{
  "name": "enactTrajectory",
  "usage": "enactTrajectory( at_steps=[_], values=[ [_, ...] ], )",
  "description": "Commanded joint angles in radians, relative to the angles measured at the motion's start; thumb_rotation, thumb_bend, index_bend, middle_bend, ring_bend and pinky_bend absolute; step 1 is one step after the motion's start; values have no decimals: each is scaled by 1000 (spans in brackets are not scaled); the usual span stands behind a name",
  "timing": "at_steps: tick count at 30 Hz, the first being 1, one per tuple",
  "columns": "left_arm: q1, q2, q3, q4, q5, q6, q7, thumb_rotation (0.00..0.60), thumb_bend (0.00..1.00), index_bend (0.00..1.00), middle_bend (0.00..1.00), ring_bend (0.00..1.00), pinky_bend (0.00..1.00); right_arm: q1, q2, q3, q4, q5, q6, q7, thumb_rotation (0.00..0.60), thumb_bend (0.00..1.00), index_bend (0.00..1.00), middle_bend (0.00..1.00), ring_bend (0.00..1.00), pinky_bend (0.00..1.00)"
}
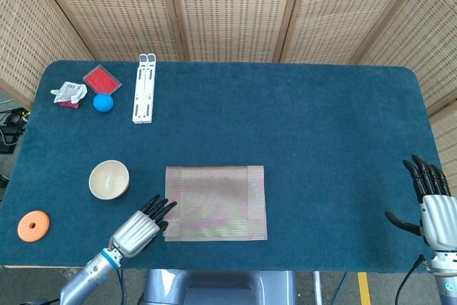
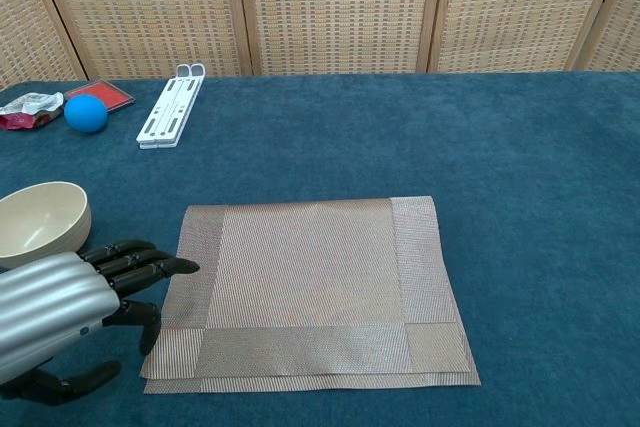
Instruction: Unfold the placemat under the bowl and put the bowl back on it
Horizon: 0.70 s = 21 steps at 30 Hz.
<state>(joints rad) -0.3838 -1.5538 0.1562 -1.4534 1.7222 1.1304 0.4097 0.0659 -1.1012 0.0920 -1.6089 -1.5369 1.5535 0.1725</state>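
Note:
The woven grey placemat (image 1: 216,202) (image 2: 315,285) lies folded double on the blue table, its two layers showing along the near edge. The cream bowl (image 1: 109,179) (image 2: 40,222) stands upright on the cloth to the mat's left, apart from it. My left hand (image 1: 138,226) (image 2: 75,312) is low at the mat's near left corner, fingers apart and stretched toward the mat's left edge, fingertips (image 2: 180,267) at or just over that edge, holding nothing. My right hand (image 1: 431,203) is far off at the table's right edge, fingers spread, holding nothing.
An orange ring (image 1: 33,226) lies near the front left corner. At the back left are a blue ball (image 1: 103,102) (image 2: 86,112), a red pad (image 1: 101,78), a crumpled wrapper (image 1: 68,93) and a white folding stand (image 1: 144,88) (image 2: 170,106).

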Motion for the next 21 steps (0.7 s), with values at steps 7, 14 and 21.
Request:
enactTrajectory(
  at_steps=[7,14,21],
  values=[
    [-2,-14,-2,7,0,0,5,600,436,438,0,0,0,-1,-2,2,2,0,4,2,600,130,49,0,0,0],
    [3,-18,1,20,-4,3,6,600,396,450,0,0,0,-1,-2,2,0,-1,5,3,600,130,49,0,0,0],
    [1,-40,-3,38,-6,0,12,600,396,461,0,0,0,-2,-1,2,-1,0,5,4,600,130,49,0,0,0]
  ],
)
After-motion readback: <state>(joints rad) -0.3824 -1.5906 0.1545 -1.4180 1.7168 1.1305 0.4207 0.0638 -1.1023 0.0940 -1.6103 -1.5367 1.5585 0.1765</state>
